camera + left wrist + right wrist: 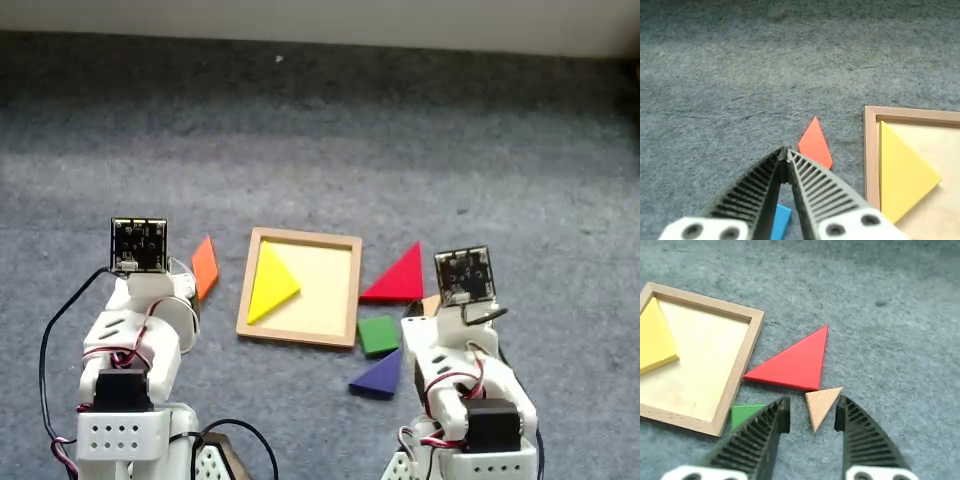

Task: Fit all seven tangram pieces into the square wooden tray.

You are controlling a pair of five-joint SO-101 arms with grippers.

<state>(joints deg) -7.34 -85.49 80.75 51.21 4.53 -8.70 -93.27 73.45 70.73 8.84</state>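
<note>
We hold our right gripper spread open over the small wooden triangle, which lies between its jaws at the red triangle's corner, just outside the square wooden tray.

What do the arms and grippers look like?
The left arm and right arm are white with black motors, red and black cables and a black square board each. The left gripper and right gripper have black ribbed fingers on white bases.

Left fingers mostly hide the blue piece; right fingers half-cover the green square.
</note>
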